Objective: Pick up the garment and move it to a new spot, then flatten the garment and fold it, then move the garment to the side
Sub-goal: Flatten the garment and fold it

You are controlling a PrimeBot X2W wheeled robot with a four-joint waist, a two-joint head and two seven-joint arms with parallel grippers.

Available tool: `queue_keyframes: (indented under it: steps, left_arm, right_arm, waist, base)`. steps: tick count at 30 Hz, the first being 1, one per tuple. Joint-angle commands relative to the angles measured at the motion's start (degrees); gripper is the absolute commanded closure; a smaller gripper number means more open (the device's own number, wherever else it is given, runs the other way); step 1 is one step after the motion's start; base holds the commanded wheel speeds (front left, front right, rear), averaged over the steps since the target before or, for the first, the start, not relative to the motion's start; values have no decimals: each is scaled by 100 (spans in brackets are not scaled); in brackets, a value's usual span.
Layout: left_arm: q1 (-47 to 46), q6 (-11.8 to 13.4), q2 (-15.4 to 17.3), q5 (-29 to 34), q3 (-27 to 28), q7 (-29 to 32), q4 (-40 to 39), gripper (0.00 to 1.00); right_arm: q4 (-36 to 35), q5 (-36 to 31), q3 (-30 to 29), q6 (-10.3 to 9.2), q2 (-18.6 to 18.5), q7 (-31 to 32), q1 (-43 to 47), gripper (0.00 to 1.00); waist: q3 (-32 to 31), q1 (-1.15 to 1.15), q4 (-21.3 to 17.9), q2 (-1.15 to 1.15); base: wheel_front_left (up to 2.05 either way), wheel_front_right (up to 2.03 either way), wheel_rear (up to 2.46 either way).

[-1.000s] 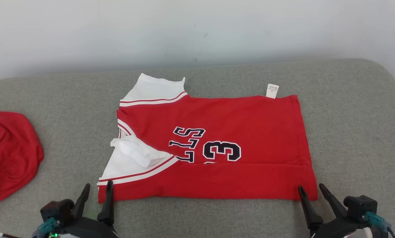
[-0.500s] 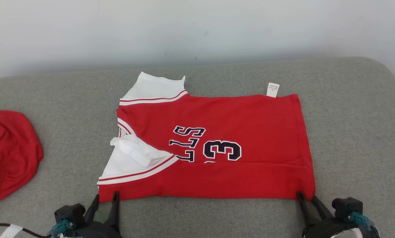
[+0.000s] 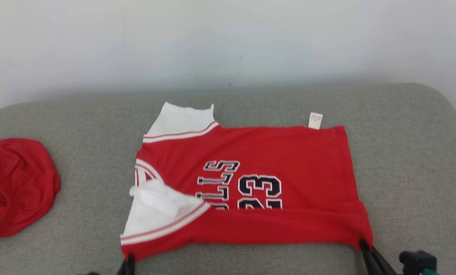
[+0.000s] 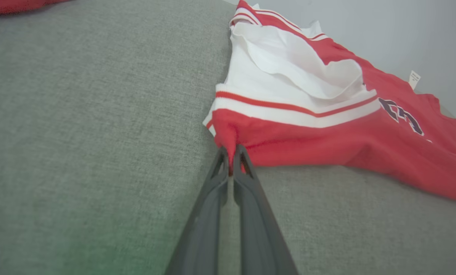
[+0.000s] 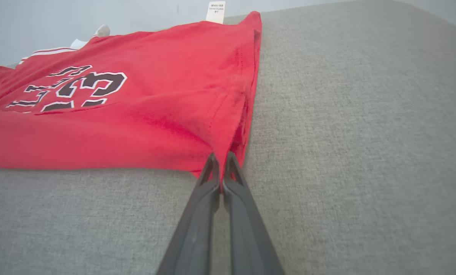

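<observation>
— What's nearest?
— The left fingers (image 4: 212,198) and right fingers (image 5: 205,198), each pinched tight on a near corner of the red short-sleeved jersey with white sleeves (image 3: 289,152), which lies mid-tabletop.
— And the surface?
— A grey woven-fabric tabletop (image 3: 403,152) with rounded corners, and a crumpled red cloth (image 3: 18,183) at its left edge. Behind it is a plain white wall (image 3: 228,38).

garment (image 3: 269,152) centred on cushion (image 3: 403,160), cloth (image 3: 18,187) left

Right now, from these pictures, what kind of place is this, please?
Probably an indoor practice spot for folding clothes. A grey padded surface lies before a plain pale wall, with a red jersey spread on it and a second red garment at its left.
</observation>
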Motion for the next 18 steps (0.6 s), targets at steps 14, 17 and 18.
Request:
queue_keyframes:
  steps: [14,17,18]
  left_arm:
    - [1493,162,-133,-121,170,-11,-1164,100]
    - [1519,181,-135,-151,175,-8,-1200,100]
    - [1535,182,-119,-163,152,37,-1169,100]
  right_arm:
    - [-1019,165,-409,8,-367,233,1229,100]
    - [-1086,171,-437,8,-311,301,1292,100]
    - [-1079,199,-432,8,-258,421,1317,100]
  waist:
    - [-173,0,46,0]
    - [-174,0,55,0]
    - [-168,0,73,0]
  base:
    - [0,0,0]
    - [0,0,0]
    - [0,0,0]
